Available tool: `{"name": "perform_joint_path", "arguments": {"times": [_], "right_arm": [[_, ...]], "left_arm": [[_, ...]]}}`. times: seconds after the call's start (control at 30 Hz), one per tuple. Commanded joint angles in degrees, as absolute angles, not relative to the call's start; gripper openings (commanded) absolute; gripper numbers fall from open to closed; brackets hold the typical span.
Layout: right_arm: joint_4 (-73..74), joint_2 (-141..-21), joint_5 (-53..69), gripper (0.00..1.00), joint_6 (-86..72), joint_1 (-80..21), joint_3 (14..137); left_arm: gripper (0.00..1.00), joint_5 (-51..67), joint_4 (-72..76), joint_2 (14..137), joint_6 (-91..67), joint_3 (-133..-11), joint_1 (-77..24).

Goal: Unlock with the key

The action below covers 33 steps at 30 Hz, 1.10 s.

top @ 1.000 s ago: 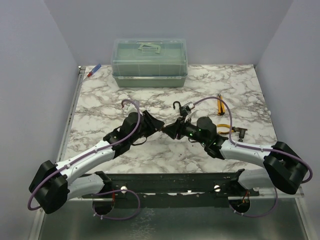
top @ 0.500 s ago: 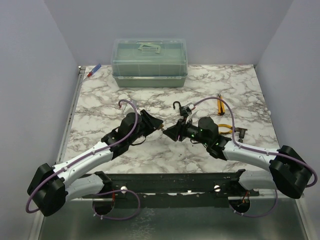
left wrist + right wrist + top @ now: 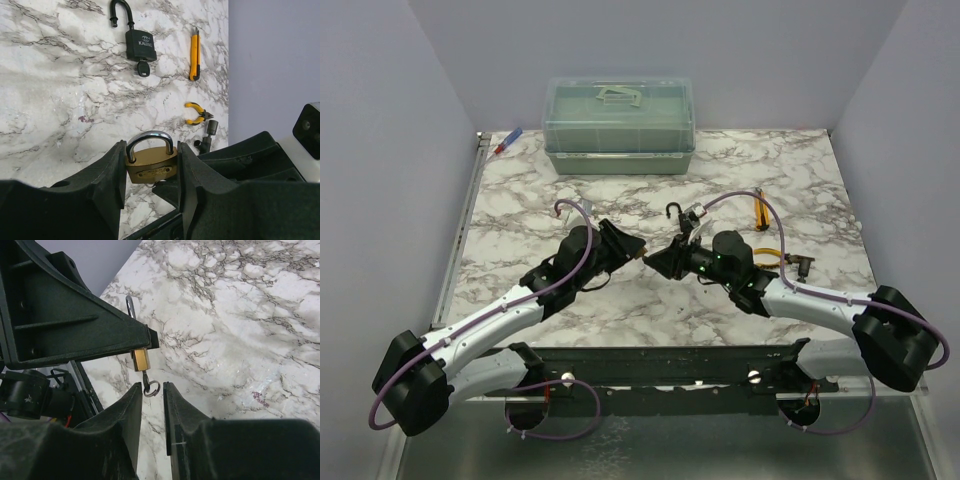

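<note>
My left gripper (image 3: 151, 146) is shut on a small brass padlock (image 3: 151, 167), holding it by its sides above the table with the silver shackle closed. From its keyhole hangs a thin metal key with a split ring (image 3: 151, 387). That ring sits between the fingers of my right gripper (image 3: 152, 385), which is open with a small gap on each side. In the top view the two grippers (image 3: 638, 253) (image 3: 662, 260) meet tip to tip at mid-table. A black padlock (image 3: 139, 45) lies farther off with its shackle swung open. A black-headed key (image 3: 142, 68) sits in its base.
A yellow utility knife (image 3: 759, 210), yellow-handled pliers (image 3: 775, 255) and a small black tool (image 3: 803, 265) lie on the marble table to the right. A green lidded box (image 3: 619, 125) stands at the back, with a red-and-blue pen (image 3: 507, 141) at the back left.
My right gripper's fingers have drawn closer together around the key ring. Both arms have edged slightly farther from the near edge, with the brass padlock still held.
</note>
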State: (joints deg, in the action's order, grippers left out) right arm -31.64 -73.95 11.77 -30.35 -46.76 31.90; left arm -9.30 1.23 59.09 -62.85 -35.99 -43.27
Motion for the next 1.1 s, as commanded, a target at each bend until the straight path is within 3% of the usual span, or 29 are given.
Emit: {"name": "perform_joint_path", "arguments": {"times": [0.0,0.37,0.7,1.07], "right_arm": [[-33.2,-74.8,12.7,0.27,-29.9,-46.7,33.7],[-34.5,-76.4,13.2,0.21,-30.3,-46.7,34.1],[-35.2,-76.9,13.6,0.01,-30.2,-46.7,34.6],[-37.3,-77.2,12.7,0.0,-30.8,-46.7,35.5]], "left_arm": [[0.06,-9.4,4.0,57.8,-63.0,-35.6,-43.5],[0.05,-8.9,4.6,57.9,-63.0,-35.2,-43.4],[0.04,-8.4,4.9,58.2,-63.0,-35.2,-43.4],[0.03,-6.4,6.2,58.0,-62.6,-34.7,-43.5]]}}
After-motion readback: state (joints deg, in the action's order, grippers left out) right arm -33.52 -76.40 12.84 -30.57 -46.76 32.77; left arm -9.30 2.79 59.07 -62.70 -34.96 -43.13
